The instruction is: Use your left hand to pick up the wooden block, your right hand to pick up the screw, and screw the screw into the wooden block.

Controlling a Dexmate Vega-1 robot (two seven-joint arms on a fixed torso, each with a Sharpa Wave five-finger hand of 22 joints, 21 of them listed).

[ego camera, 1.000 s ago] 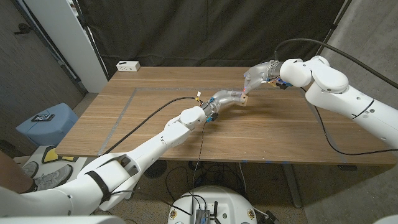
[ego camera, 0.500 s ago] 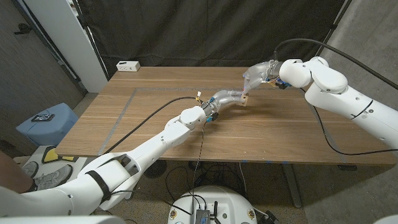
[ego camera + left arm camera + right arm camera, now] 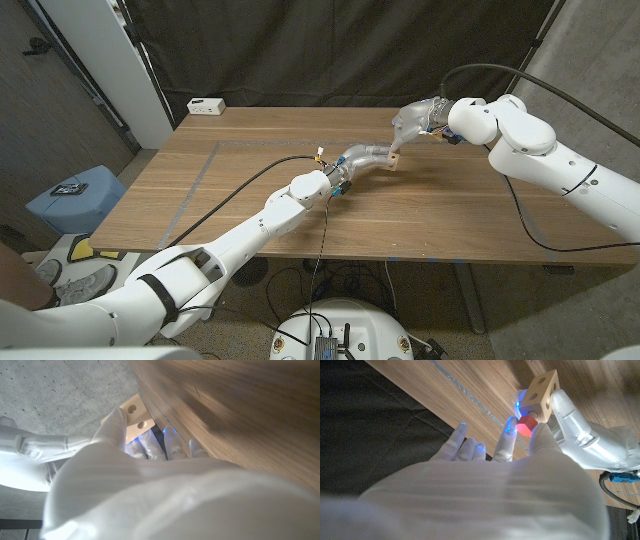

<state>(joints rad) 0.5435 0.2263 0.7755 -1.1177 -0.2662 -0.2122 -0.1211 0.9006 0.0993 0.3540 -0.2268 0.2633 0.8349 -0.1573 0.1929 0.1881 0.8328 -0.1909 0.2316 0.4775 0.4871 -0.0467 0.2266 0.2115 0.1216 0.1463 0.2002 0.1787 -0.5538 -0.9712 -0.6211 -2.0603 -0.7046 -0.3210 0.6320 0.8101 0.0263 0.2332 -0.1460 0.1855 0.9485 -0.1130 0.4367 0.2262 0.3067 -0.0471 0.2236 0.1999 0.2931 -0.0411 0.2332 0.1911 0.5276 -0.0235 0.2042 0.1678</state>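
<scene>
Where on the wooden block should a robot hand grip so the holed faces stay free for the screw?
Probably the plain side faces, roughly as the left robot hand holds the wooden block now: from the side away from the screw. The block is an oblong with holes on several faces, and the red screw, pinched by the right robot hand, meets one holed face, so fingers should stay off that face.

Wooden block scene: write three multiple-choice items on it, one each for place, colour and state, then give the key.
1. Where is the wooden block?
A. in the left robot hand
B. beside the white box
C. on the floor

2. What colour is the screw head?
A. green
B. red
C. black

3. What is the right robot hand doing?
A. resting open
B. pinching the screw at the block
C. pressing the table

Key: 1 A, left fingers wrap the block; 2 B, the right wrist view shows red; 3 B, the screw sits between its fingertips against the block.
</scene>
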